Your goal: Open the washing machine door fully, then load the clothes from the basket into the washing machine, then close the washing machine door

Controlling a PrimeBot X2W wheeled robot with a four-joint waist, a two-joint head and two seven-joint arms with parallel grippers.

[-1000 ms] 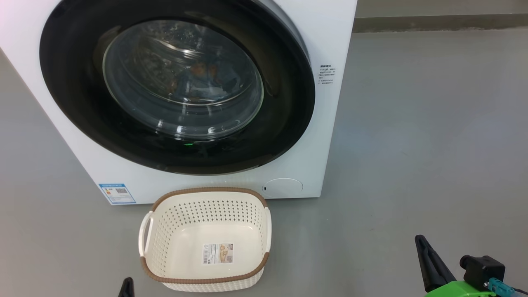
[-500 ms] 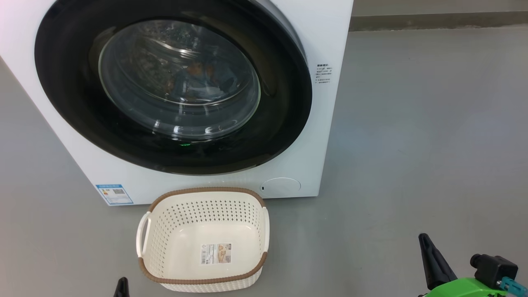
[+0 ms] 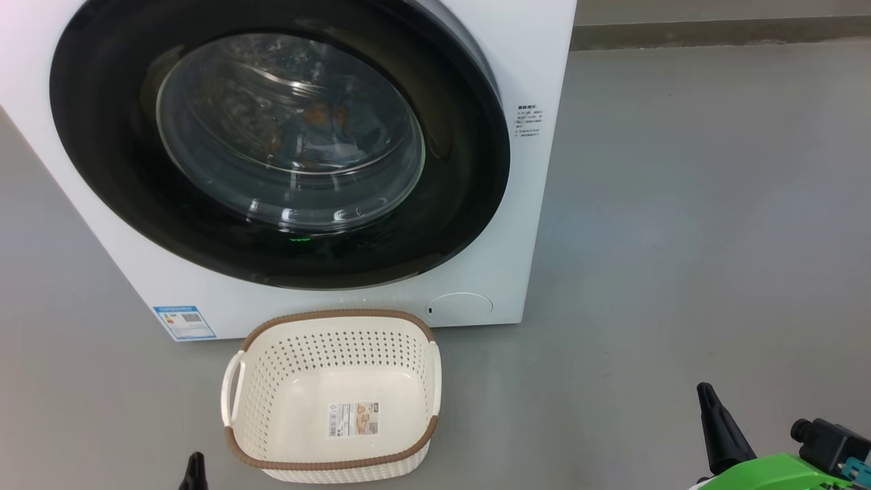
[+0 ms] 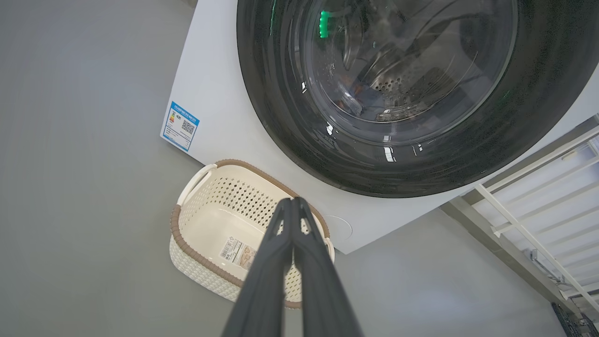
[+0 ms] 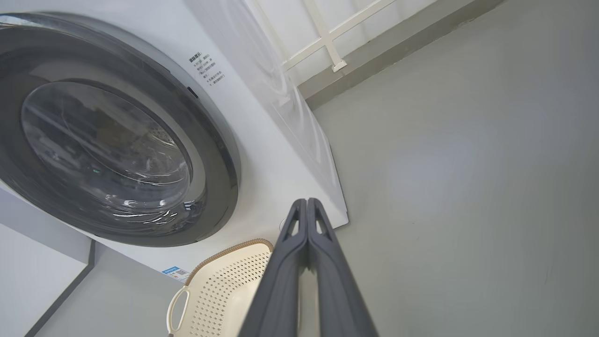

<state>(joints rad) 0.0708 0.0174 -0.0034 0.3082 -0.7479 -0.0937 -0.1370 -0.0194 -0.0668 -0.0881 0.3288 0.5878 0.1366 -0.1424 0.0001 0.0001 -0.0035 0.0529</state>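
Facing a shut washer [image 3: 537,204] with an empty basket [image 3: 326,361] on the floor [image 3: 680,238] before it.
The round door [image 3: 279,143] is closed flat against the washer's front and faces out toward the robot; blue and orange clothes [image 3: 320,129] show dimly through its glass. The basket stands mouth up, near the foot of the washer's front, below the door. Its long axis runs along that front, with a handle at each end. The left gripper [image 4: 293,202] and right gripper [image 5: 307,202] both have their fingers pressed together on nothing, held above the floor. Against a second ago, the whole head view has slid a little left, a camera move. Washer and basket keep their places, and both gripper tips sit at about the same height in that view.
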